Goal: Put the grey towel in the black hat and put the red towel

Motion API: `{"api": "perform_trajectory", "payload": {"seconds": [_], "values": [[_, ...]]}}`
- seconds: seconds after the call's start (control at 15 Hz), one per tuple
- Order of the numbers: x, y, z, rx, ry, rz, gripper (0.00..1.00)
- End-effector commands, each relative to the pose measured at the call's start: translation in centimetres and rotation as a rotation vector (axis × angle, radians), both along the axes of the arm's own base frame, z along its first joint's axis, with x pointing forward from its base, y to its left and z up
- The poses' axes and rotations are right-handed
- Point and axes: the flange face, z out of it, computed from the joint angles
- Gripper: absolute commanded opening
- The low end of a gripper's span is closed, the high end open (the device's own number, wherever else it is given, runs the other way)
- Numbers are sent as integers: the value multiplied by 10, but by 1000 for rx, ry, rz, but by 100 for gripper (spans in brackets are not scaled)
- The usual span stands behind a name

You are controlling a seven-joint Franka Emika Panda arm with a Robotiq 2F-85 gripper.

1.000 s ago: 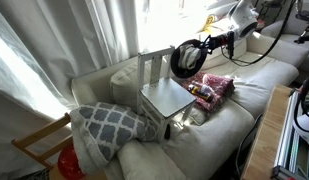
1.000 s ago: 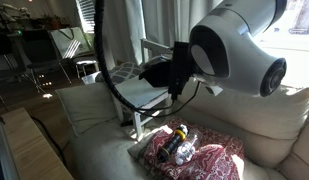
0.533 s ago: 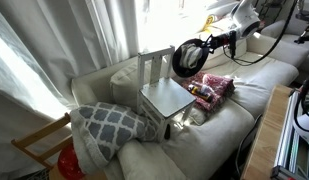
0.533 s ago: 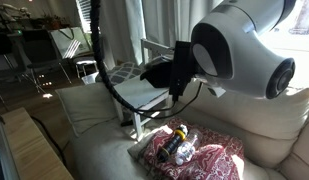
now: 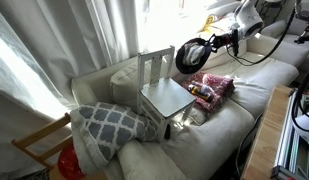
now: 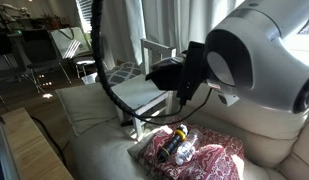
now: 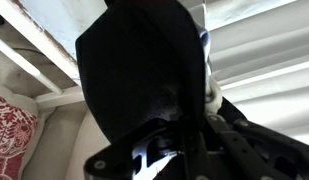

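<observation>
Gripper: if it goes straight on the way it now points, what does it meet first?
The gripper, shut on the black hat, points toward the white chair on the sofa. Beyond the hat, the chair's backrest is probably first in line, but depth is unclear.

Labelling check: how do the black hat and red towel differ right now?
The black hat is plain dark; the red towel is patterned. The hat hangs in the air, held by the jaws; the towel lies on the sofa with two small objects on it. Both are near the white chair.
</observation>
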Motion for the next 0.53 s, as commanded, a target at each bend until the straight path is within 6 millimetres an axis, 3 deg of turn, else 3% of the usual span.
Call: {"api": "perform_trajectory", "payload": {"seconds": [0.0,0.2,0.47], "values": [[-9,-41,-21,92,57,-36,1],[-11,-59,-44,153,110,-60,1],[2,-57,-82,200,167,-59,1]]}}
